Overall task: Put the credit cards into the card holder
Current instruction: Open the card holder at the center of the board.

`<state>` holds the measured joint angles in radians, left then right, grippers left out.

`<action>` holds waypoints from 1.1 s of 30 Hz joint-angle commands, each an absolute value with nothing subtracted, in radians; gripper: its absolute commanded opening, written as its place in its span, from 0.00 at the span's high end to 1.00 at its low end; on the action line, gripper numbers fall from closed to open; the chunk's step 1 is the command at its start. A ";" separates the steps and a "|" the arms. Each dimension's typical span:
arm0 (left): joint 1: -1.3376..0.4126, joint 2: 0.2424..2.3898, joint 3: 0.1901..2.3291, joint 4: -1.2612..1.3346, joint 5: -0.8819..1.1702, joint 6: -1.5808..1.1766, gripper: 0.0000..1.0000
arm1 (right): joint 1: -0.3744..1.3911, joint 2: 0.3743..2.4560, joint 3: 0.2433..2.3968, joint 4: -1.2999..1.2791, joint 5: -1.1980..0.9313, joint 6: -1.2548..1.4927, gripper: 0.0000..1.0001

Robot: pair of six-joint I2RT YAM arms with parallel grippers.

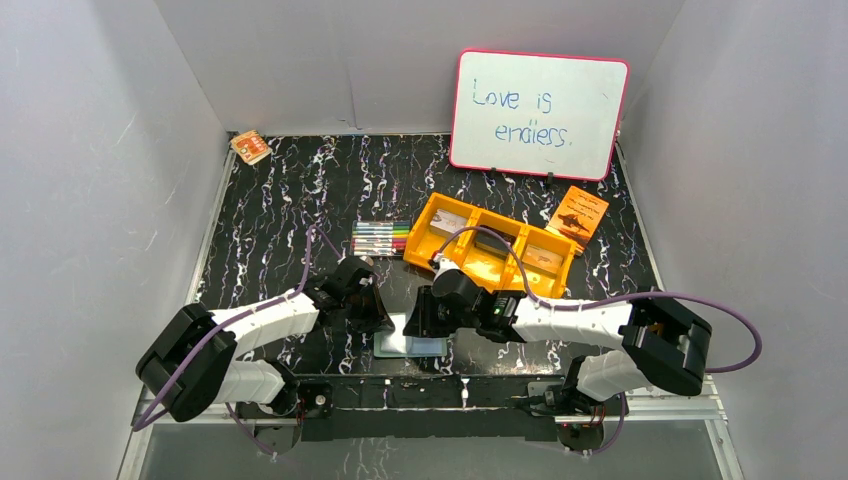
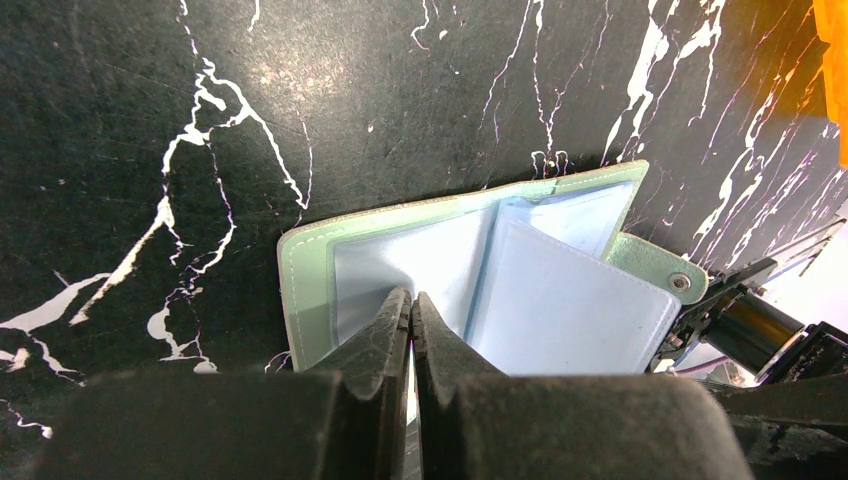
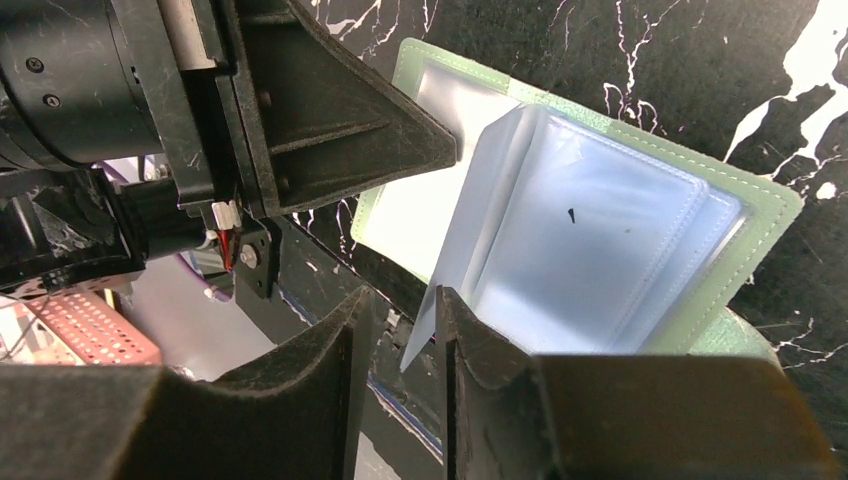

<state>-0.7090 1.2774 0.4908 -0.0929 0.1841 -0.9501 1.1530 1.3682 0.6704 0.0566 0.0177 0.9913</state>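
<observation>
The card holder (image 1: 410, 346) lies open near the table's front edge, grey-green with pale blue inner pockets (image 2: 560, 300). My left gripper (image 2: 411, 300) is shut, its tips pressed down on the holder's left inner pocket; nothing shows between the jaws. My right gripper (image 3: 403, 295) is open a little. A raised pale blue inner leaf (image 3: 470, 250) stands between its fingers, close to the right one. The holder's snap tab (image 2: 660, 268) points at the right arm. Small flat credit cards (image 1: 491, 243) lie in the orange bin's compartments. No card shows in either gripper.
The orange three-compartment bin (image 1: 418, 238) stands just behind the grippers. Coloured markers (image 1: 380, 238) lie to its left. A whiteboard (image 1: 538, 112) leans at the back, an orange booklet (image 1: 580, 215) beside it. An orange-and-white packet (image 1: 250, 146) lies at the far left.
</observation>
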 commanded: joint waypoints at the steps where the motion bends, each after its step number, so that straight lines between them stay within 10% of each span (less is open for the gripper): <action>1: -0.709 1.290 0.494 -0.143 0.182 -0.936 1.00 | 1.144 1.345 0.652 0.124 0.011 1.025 0.66; 21: -0.708 1.268 0.520 -0.172 0.167 -0.929 0.99 | 1.121 1.455 0.661 0.141 -0.029 1.036 0.75; 33: -0.708 1.221 0.584 -0.201 0.192 -0.928 0.64 | 1.121 1.471 0.684 0.127 -0.033 1.019 0.85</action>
